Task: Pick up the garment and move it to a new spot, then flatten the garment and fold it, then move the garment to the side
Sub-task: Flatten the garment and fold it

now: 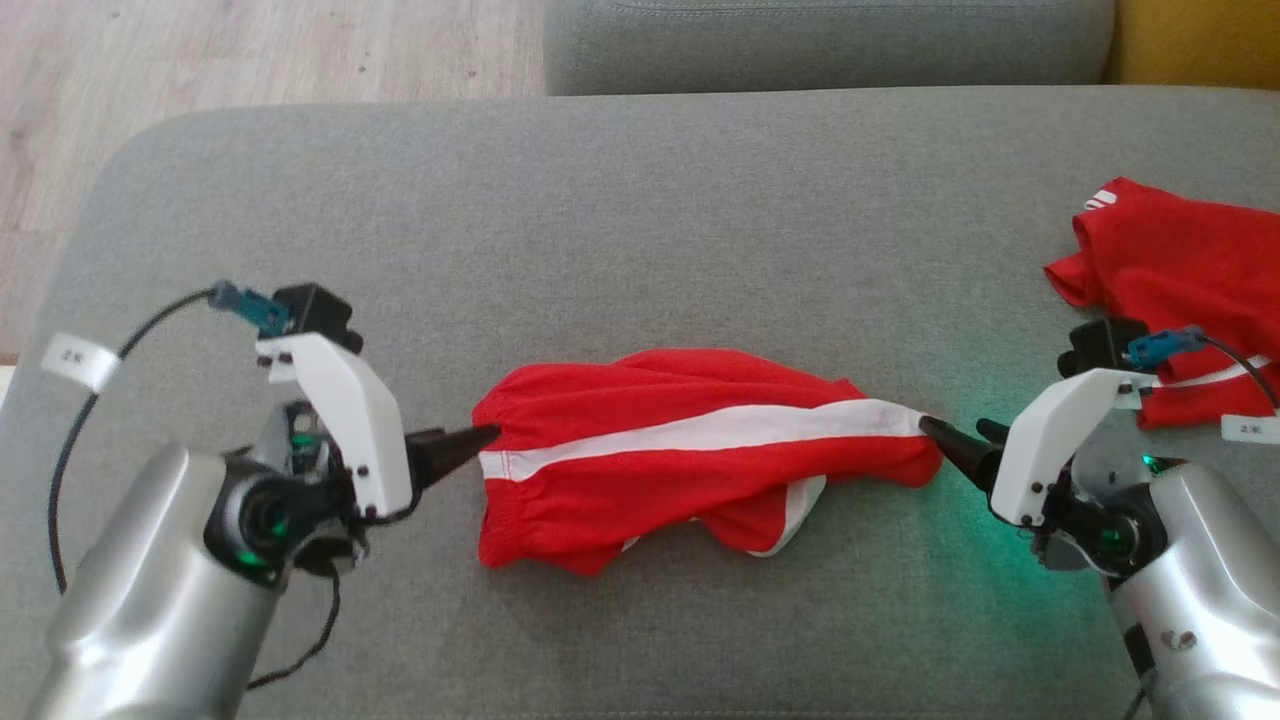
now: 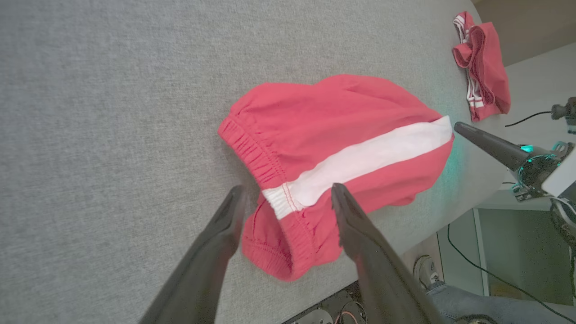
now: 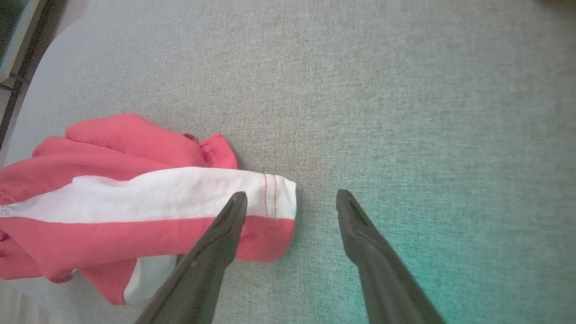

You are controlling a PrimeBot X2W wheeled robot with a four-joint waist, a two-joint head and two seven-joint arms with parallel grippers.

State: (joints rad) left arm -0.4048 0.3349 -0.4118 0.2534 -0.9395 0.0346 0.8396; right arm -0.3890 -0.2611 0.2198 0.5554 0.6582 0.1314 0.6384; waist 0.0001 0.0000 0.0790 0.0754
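The garment (image 1: 700, 470) is a pair of red shorts with a white side stripe. It lies bunched lengthwise on the grey cushion (image 1: 640, 200). My left gripper (image 1: 482, 438) is at its elastic waistband end. In the left wrist view that gripper (image 2: 287, 189) is open, and the stripe's end on the shorts (image 2: 342, 121) lies between the fingers. My right gripper (image 1: 955, 425) is at the leg hem end. It (image 3: 291, 194) is open too, one finger over the hem corner of the shorts (image 3: 112, 198) and the other over bare cushion.
A second red garment (image 1: 1170, 270) lies crumpled at the cushion's right edge, behind my right wrist. A grey backrest (image 1: 830, 40) runs along the far side. Wooden floor (image 1: 200, 50) shows beyond the far left corner. A person's foot (image 2: 425, 270) is below the cushion's near edge.
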